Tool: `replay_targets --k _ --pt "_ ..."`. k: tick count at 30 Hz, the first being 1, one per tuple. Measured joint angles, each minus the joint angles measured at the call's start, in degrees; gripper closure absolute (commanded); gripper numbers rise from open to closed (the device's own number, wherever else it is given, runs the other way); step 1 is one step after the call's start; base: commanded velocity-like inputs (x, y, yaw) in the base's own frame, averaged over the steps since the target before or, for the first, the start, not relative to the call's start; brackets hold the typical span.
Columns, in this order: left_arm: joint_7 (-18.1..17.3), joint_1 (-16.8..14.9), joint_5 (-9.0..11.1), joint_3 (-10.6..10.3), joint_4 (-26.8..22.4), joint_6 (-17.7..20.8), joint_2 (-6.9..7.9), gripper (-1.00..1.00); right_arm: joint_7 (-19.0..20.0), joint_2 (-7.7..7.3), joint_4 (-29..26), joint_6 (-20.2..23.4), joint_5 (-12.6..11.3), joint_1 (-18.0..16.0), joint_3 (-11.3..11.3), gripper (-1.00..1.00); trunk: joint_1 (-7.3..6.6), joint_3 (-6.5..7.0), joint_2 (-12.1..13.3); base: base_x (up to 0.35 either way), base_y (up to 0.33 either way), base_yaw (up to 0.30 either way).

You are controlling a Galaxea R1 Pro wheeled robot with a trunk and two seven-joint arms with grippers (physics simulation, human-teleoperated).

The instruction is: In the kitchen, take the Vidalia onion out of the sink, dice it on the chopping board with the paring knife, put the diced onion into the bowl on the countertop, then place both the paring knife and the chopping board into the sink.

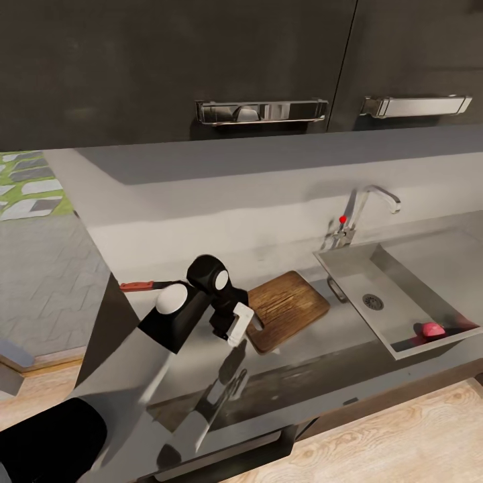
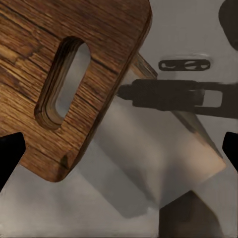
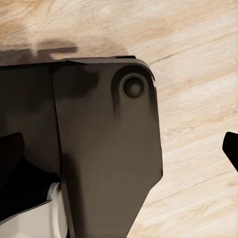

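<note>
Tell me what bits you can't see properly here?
- Knife: head view, the blade is hidden behind the robot's left arm.
- Onion: head view, too small for detail, low in the sink.
- Left claw: head view, fingers hidden by the wrist.
- Board: left wrist view, cut off by the picture's edge.

dark matte upper cabinets (image 1: 174,60) with chrome bar handles (image 1: 261,111); pale grey backsplash wall (image 1: 221,201) below; light wood plank floor (image 1: 402,443); grey herringbone tiles (image 1: 40,282) at left.
</note>
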Motion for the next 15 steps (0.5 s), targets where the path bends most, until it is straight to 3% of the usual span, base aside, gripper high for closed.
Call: replay_targets --k 8,15 --pt "0.0 -2.1 2.1 0.1 0.4 0.0 -0.24 -1.0 0.0 -0.03 0.0 0.0 0.0 0.0 0.0 -1.0 0.0 0.0 0.0 0.0 0.0 0.0" --pt "0.0 -3.8 7.8 0.1 4.0 0.0 -0.25 -1.0 0.0 0.0 0.0 0.0 0.0 0.0 0.0 -1.0 0.0 0.0 0.0 0.0 0.0 0.0"
